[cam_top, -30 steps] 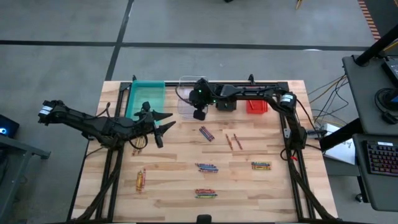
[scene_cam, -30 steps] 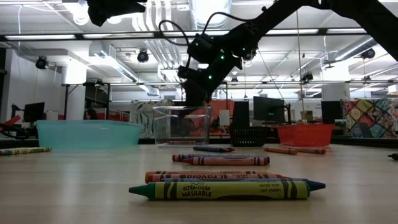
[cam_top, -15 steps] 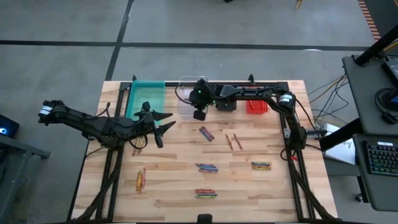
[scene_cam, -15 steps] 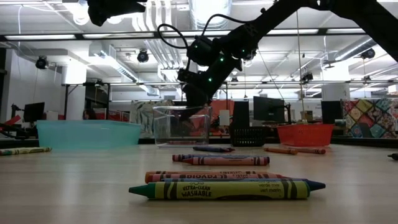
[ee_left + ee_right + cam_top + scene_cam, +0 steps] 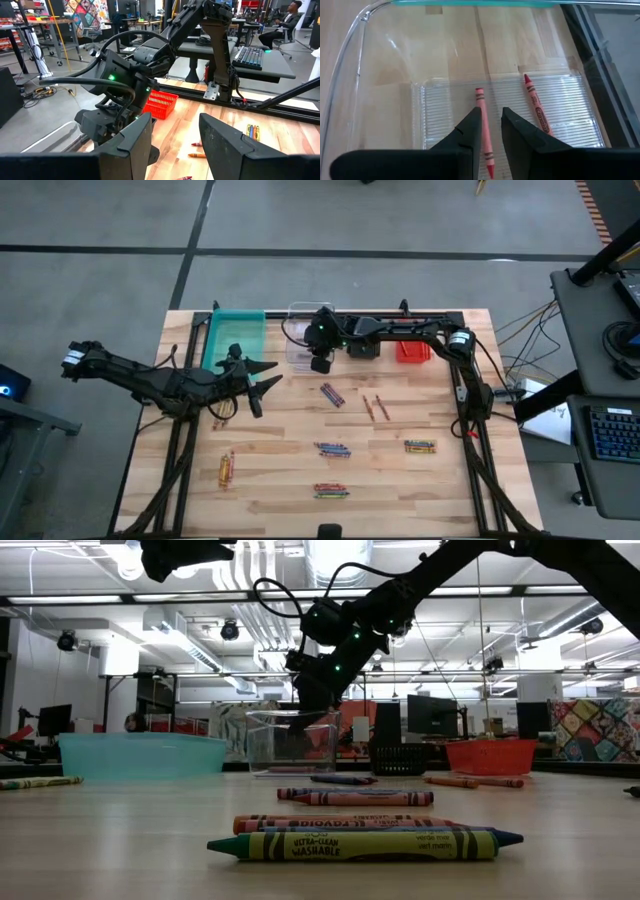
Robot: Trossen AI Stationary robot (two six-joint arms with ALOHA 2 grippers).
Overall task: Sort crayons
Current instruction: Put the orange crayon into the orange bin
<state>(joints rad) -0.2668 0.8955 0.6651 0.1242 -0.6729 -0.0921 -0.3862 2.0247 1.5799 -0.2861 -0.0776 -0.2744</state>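
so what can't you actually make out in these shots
- High view: the contents of the clear plastic bin, hidden under the right gripper.
- Left wrist view: the teal plastic bin, out of frame.

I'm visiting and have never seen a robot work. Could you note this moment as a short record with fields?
activity: sorting crayons into bins
right gripper: over the clear bin, fingers apart
already in clear bin: two red crayons
left gripper: open, waiting above the table near the teal bin
still loose: crayon clusters on the table
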